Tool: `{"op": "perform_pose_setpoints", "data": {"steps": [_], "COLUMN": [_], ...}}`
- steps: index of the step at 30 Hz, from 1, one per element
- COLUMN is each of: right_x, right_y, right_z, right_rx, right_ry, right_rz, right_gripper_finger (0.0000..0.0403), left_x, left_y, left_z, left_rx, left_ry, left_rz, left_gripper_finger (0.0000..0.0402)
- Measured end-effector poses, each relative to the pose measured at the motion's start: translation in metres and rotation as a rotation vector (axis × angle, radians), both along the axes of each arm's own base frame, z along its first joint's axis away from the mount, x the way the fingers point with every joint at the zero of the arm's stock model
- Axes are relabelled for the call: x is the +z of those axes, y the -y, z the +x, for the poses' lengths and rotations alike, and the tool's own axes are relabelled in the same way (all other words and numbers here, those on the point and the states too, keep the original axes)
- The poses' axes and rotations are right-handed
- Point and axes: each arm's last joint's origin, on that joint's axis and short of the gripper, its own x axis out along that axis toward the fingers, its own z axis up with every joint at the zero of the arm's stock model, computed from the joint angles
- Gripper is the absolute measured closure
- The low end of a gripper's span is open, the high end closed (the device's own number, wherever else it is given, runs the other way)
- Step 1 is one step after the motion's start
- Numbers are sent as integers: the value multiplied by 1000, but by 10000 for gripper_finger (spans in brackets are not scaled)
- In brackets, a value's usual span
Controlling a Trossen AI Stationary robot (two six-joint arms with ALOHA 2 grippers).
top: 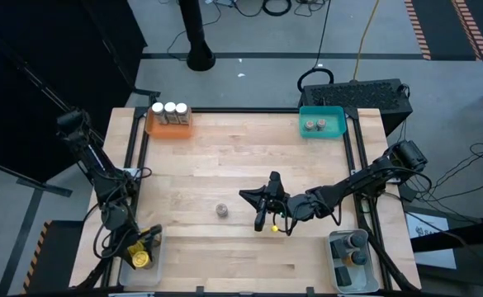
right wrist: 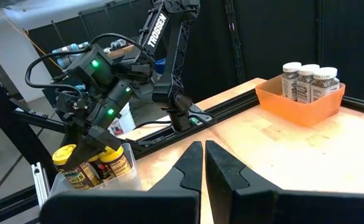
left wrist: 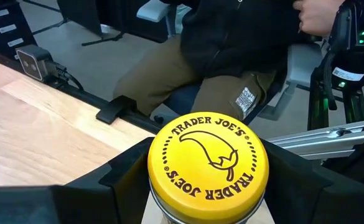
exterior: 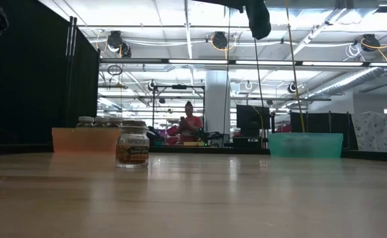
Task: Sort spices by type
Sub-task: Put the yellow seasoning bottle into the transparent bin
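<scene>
A yellow-lidded spice jar (left wrist: 208, 163) sits between the fingers of my left gripper (top: 144, 249), over the clear tray (top: 154, 272) at the table's near left corner. A second yellow-lidded jar (right wrist: 112, 160) stands in that tray. A lone brownish jar (top: 222, 211) stands upright on the table's middle. To its right my right gripper (top: 263, 216) hovers shut and holds nothing, above the tabletop. Three white-topped jars (top: 169, 110) stand in the orange tray (top: 168, 126). Two grey-lidded jars (top: 315, 124) stand in the teal tray (top: 321, 121). My left gripper has the yellow-lidded jar between its two fingers (left wrist: 129, 183), one on each side just under the lid's rim (left wrist: 160, 186). The fingers come nearly level, slanting a little down, from the table's left. The lid hides the jar's body and foot, so whether it rests in the tray cannot be told.
A clear tray (top: 352, 262) at the near right holds dark jars. Black rails (top: 352, 161) border the table. A seated person (left wrist: 231, 43) is close beyond the near left corner. Bare wood lies between the lone jar and the far trays.
</scene>
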Motion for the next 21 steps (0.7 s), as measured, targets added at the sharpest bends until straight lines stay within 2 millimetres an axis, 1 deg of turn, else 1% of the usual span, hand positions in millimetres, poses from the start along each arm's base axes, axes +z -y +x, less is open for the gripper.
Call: {"op": "perform_pose_setpoints", "data": {"steps": [15,21], "right_x": [0,0], "right_y": [0,0], "right_z": [0,0], "right_rx": [0,0], "right_ry": [0,0], "right_rz": [0,0], "right_gripper_finger": [403,403], "left_x": [0,1], "left_y": [0,0], "left_z": [0,0], "left_rx": [-16,-38], "left_ry": [1,35], "left_rz": [-4,2], "left_gripper_finger": [141,141]}}
